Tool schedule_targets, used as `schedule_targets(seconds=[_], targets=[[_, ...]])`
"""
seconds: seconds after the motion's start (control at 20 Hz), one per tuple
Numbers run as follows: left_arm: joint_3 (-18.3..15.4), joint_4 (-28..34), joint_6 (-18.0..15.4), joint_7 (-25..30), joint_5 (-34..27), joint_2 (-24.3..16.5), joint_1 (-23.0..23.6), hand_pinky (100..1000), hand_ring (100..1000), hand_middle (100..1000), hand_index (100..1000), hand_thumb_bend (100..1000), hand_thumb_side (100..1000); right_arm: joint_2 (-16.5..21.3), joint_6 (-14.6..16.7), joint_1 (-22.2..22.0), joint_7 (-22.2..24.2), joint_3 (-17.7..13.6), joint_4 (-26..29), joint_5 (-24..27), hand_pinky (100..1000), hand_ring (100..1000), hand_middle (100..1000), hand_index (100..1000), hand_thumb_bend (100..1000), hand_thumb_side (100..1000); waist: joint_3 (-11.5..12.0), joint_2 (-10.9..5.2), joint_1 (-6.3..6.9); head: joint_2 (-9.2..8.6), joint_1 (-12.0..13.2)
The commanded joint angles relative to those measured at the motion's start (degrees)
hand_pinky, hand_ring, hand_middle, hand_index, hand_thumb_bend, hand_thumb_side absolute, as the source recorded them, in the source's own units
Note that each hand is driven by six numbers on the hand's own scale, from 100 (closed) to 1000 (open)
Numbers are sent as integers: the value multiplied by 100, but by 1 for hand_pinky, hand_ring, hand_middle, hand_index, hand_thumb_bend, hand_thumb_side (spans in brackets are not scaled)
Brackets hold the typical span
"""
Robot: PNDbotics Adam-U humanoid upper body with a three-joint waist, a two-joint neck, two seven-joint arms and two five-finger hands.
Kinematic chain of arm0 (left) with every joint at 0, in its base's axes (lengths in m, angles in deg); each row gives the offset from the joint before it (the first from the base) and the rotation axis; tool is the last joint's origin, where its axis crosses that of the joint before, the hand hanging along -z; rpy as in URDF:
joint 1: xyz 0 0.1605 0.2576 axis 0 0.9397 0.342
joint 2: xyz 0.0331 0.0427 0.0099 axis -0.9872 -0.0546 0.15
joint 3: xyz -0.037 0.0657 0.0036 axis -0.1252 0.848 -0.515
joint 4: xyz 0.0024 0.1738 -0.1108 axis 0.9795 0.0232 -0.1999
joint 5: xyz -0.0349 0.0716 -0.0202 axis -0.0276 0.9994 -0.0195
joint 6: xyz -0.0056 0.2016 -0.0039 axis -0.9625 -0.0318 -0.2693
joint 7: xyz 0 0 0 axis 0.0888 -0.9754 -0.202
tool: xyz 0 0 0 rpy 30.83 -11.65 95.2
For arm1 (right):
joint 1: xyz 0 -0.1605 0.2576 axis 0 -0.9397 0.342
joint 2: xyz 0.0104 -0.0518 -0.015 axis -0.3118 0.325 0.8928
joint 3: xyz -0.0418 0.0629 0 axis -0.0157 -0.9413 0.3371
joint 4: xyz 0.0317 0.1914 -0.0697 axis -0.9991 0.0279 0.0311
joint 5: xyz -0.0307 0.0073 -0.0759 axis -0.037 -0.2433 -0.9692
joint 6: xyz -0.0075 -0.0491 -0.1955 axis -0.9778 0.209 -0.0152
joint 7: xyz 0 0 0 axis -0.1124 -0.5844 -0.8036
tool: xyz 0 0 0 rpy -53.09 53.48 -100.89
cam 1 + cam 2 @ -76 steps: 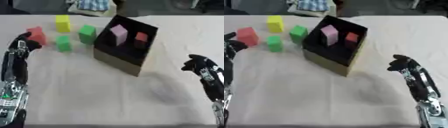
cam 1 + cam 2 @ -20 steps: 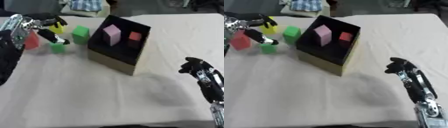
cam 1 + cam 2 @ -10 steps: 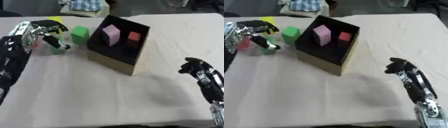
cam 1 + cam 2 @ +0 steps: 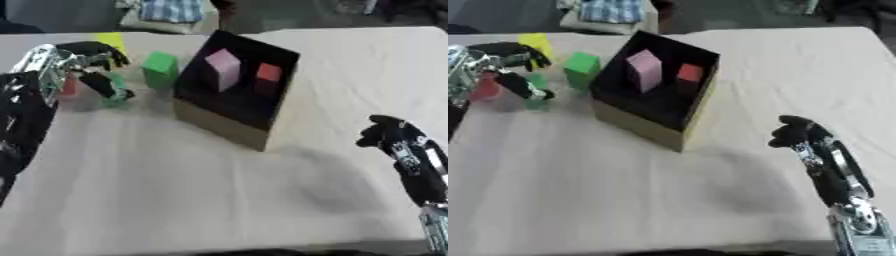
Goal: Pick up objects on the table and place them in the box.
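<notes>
A black box [image 4: 229,127] with a tan outer wall sits askew near the middle of the table [image 4: 175,200], toward the far edge. Inside it lie a pink block [image 4: 223,68] and, just to its right, a red block [image 4: 268,73].

The left hand [image 4: 66,65] is over the table's far left corner, fingers and thumb spread and curved above a small green block [image 4: 535,82] — the thumb lies against or across that block, but the fingers are not closed round it, so it reads as open. The small block rests on the table. Just to its left, partly hidden behind the hand, is a red-pink block [image 4: 486,87]. A larger green block [image 4: 159,70] stands between the hand and the box, close to the box's left wall. A yellow block [image 4: 535,42] lies behind the hand, nearest the far edge.

The right hand [image 4: 796,134] shows near the right edge, well apart from the box, its fingers spread open and holding nothing.

Beyond the far edge there is a folded checked cloth [image 4: 172,10].
</notes>
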Motion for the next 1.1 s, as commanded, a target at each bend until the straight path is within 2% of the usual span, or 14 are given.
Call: schedule_targets(seconds=[0.05,0.4,0.75,0.85,0.9,0.95,1.0,1.1], targets=[[3,198,-77,203,-102,-339,-61,809,742,782,899,477,505,102,9,17,-6,-22,57,-18,681,603,598,798,100,671,13,-193,27,41,-37],[18,91,-81,365,-94,-403,64,800,730,771,892,470,510,102,5,5,-5,-24,50,-27,681,604,598,798,100,672,24,-216,40,49,-51],[27,-35,-27,203,-9,-252,128,792,715,756,878,456,512,87,5,8,-6,-26,41,-26,681,604,598,798,100,674,-22,-197,32,57,-45],[25,-33,-14,95,8,-217,135,780,688,712,836,410,458,85,4,8,-5,-25,40,-26,681,604,598,798,100,674,-30,-194,33,65,-44],[22,-17,-3,16,12,-207,136,765,653,649,784,343,356,85,4,7,-5,-25,39,-26,681,604,598,798,100,674,-34,-193,34,68,-44],[16,11,13,-79,12,-203,136,759,634,618,763,315,307,84,3,6,-6,-25,38,-26,681,604,598,798,100,675,-37,-192,34,71,-45],[4,49,34,-189,3,-203,132,743,595,554,710,261,212,84,2,5,-5,-25,37,-26,681,604,598,798,100,674,-39,-192,34,74,-46],[-16,129,77,-402,-42,-211,126,725,560,500,666,211,157,83,3,5,-6,-27,36,-27,682,604,598,797,100,675,-42,-192,34,75,-45]])
